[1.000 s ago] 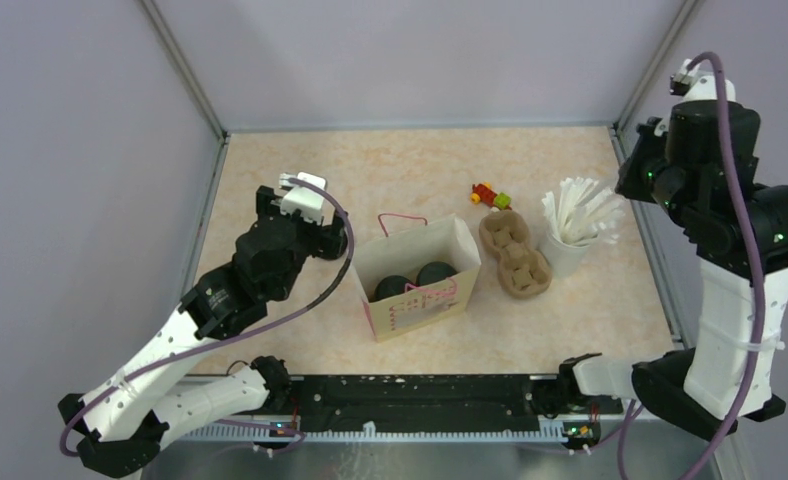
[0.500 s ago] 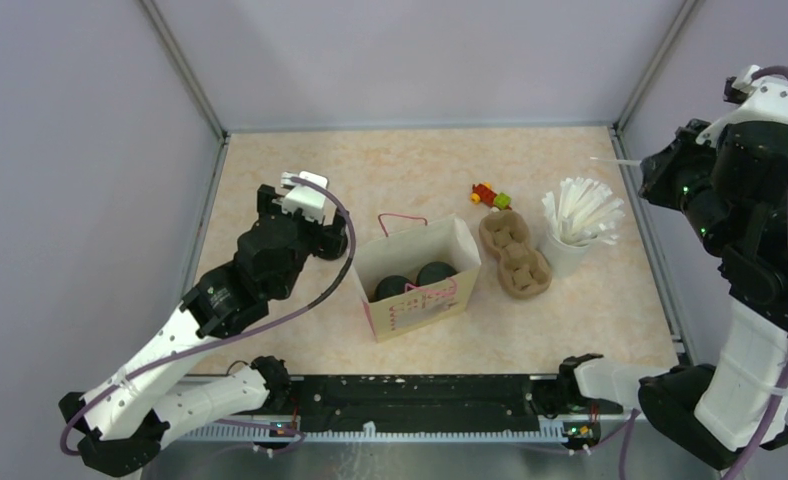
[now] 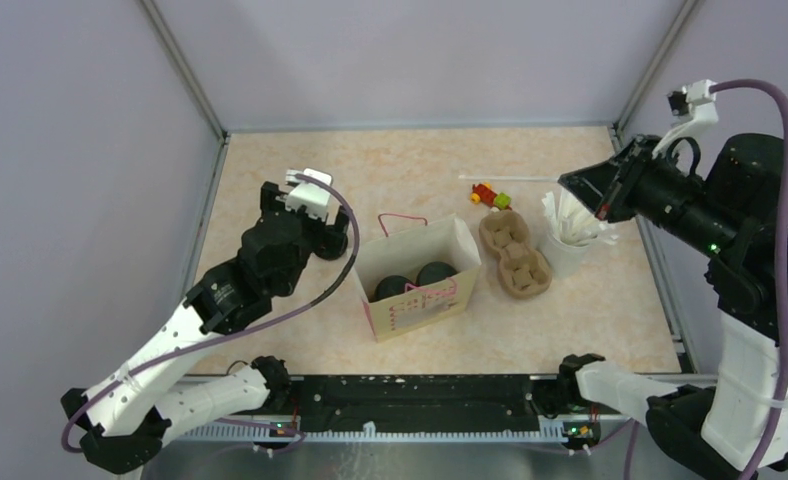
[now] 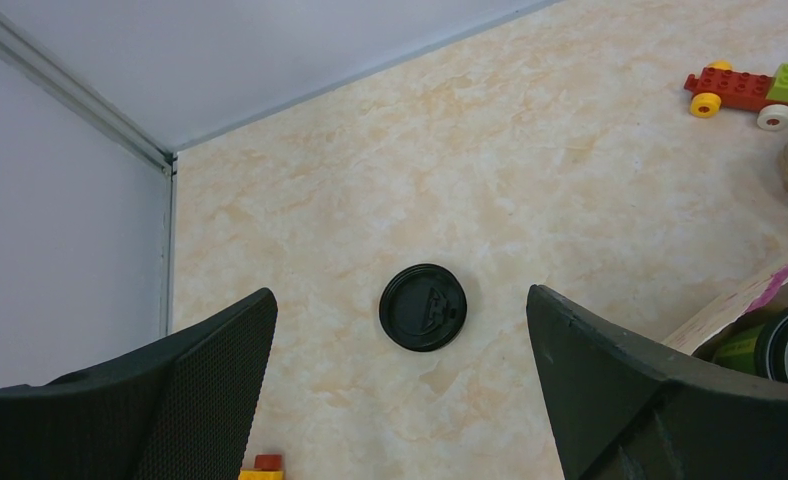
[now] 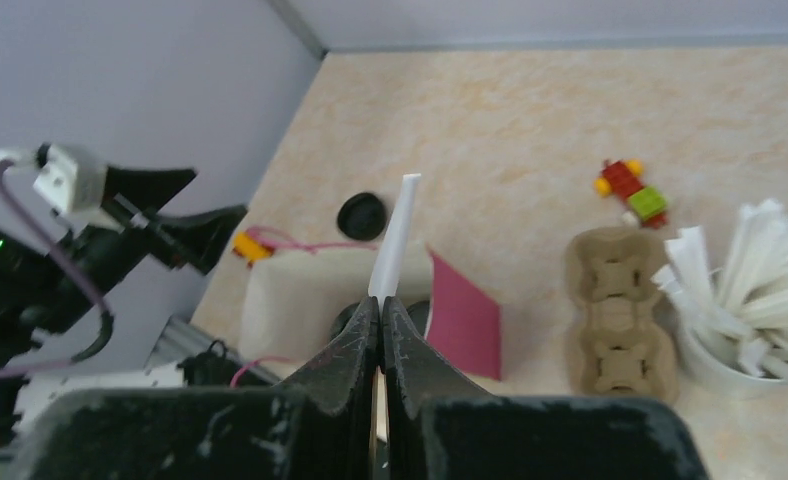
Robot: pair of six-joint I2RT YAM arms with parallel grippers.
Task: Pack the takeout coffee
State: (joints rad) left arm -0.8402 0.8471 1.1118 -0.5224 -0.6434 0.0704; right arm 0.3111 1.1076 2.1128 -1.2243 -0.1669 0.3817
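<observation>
Two black lidded cups, side by side inside the open paper bag, mid-counter. Right hand: clenched on one white straw, long axis near level, free end pointing left; the cups lie left of, nearer than and below that tip. Left hand: released, empty, closer to the bag, above a loose black lid. Judged next: swing the straw tip down into the bag

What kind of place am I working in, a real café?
Probably not: it looks like a lab robot cell staged for takeout packing. Plain framed walls box in a marble-look table, and a toy brick car lies beside the cup carrier.
</observation>
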